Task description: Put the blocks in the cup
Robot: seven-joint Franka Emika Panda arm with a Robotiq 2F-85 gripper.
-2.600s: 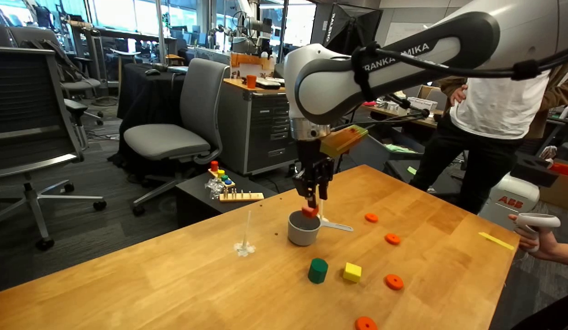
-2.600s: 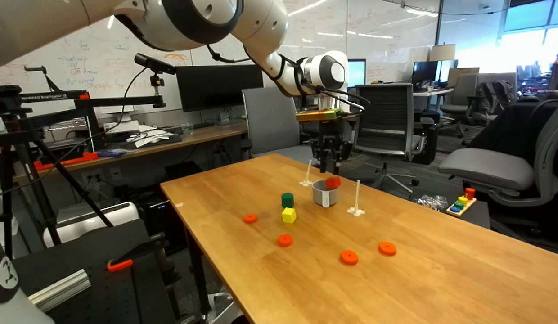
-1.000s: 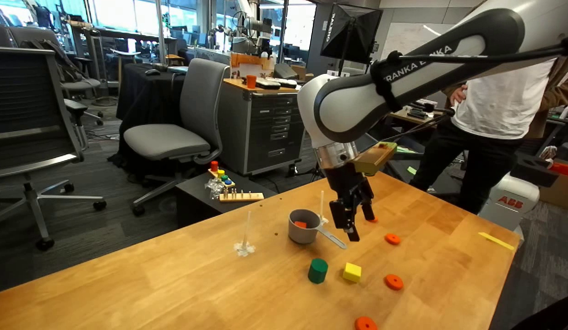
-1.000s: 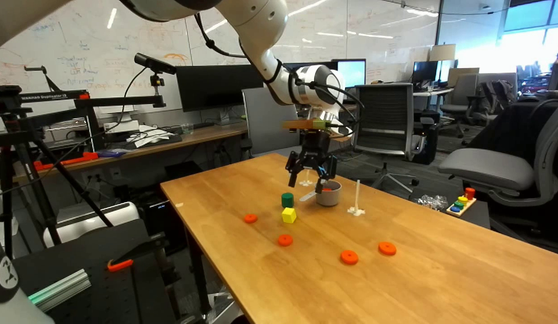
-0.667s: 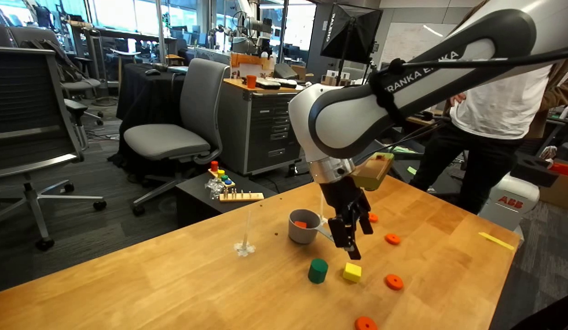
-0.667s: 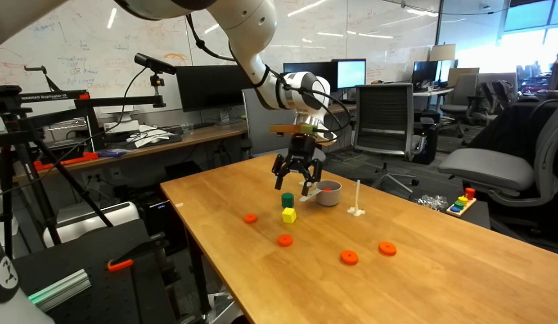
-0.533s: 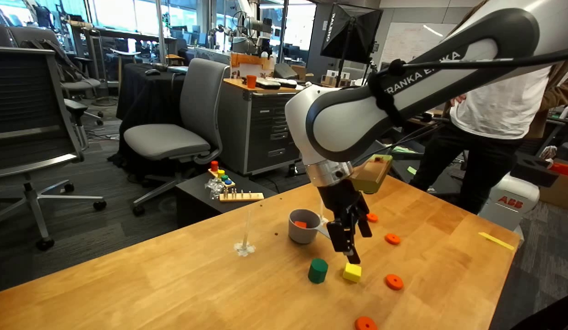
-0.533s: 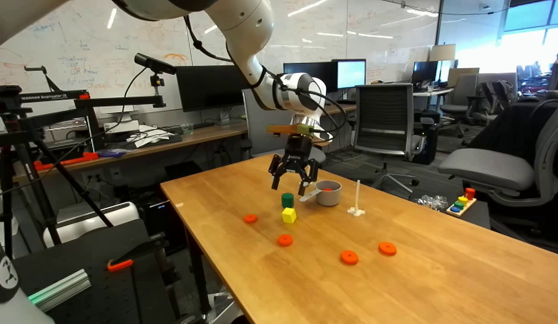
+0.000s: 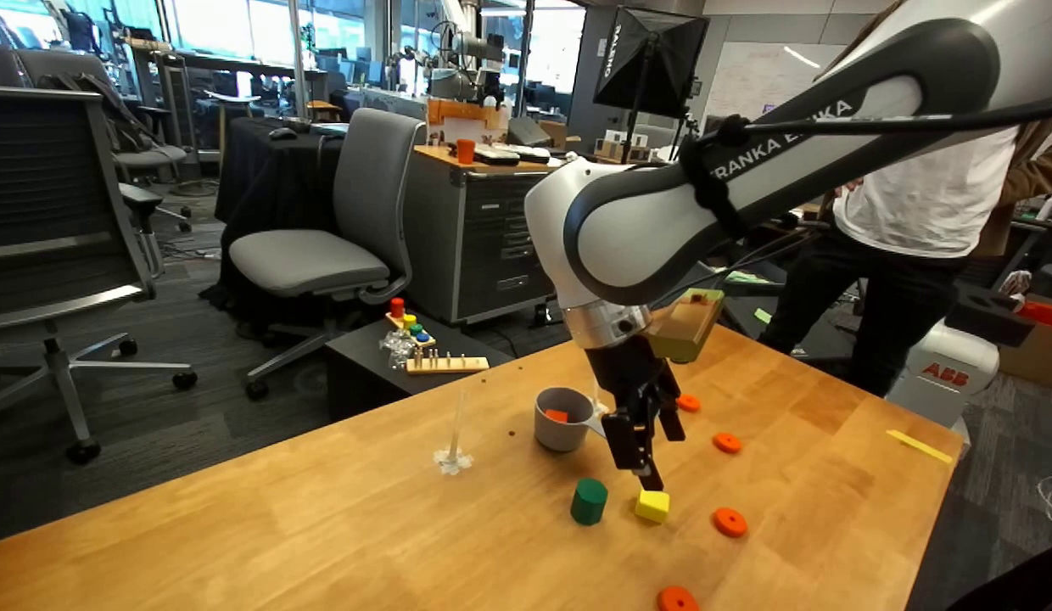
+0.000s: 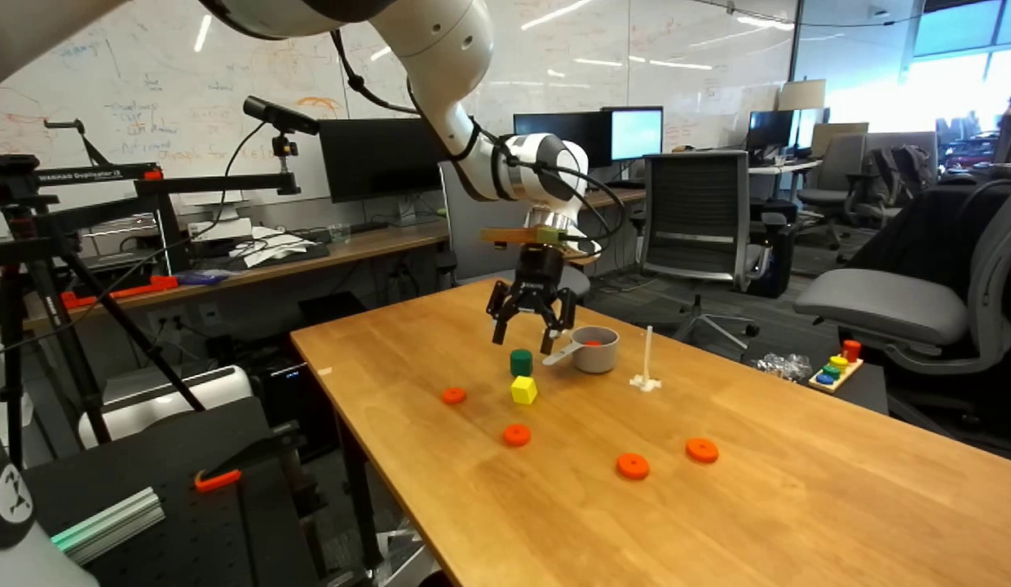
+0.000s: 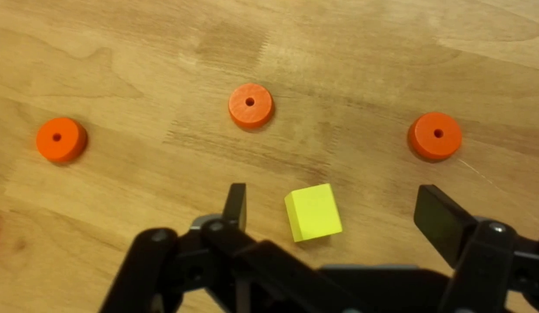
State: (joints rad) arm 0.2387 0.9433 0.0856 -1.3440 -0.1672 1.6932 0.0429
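Leftmost of the task's things in an exterior view, the cup (image 9: 555, 440) stands upright on the surface (image 9: 280, 526), a red block (image 9: 557, 416) inside it. Right of that, on its near side, the green block (image 9: 589, 501) stands on end. The yellow block (image 9: 652, 507) sits on the surface just beside the green one, a gap between them. Above and near the yellow block hangs the pincer (image 9: 664, 462), tilted, its jaws spread wide and holding nothing. In the wrist view the yellow block shows between the jaws, left of centre and slightly askew to them. Furthest right lie four orange discs (image 9: 730, 522), well apart from one another, which probably don't count as blocks.

With one block in the cup, the step in hand looks to be lining up on the next, most likely the yellow one. The next move calls for centring the pincer over it, a slight turn to suit its faces, then lowering until the jaws straddle it, and closing. The handle (image 10: 562, 353) lies near the pincer, so a straight lift before carrying seems wise.
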